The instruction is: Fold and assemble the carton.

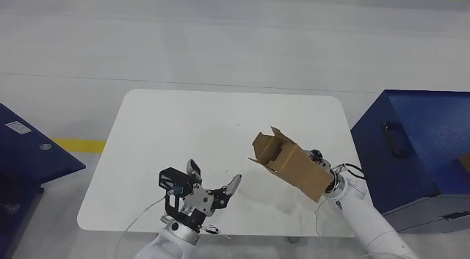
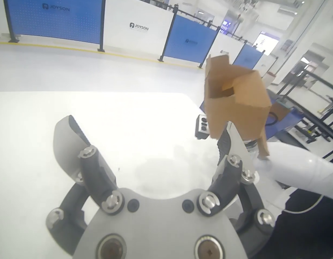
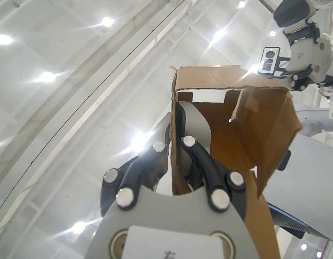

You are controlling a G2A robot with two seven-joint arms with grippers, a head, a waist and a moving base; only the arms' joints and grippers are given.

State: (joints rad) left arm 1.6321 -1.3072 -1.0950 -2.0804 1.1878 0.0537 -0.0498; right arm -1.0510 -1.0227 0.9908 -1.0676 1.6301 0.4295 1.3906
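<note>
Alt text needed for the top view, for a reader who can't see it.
The right gripper holds a brown carton tilted over the right side of a white table, with the carton's end flaps open. The left gripper sits open over the table's near edge, apart from the carton.

In the right wrist view, the carton [image 3: 250, 136] wall partly hides the right tool's [image 3: 174, 125] outer finger; its lower flap is cropped.
</note>
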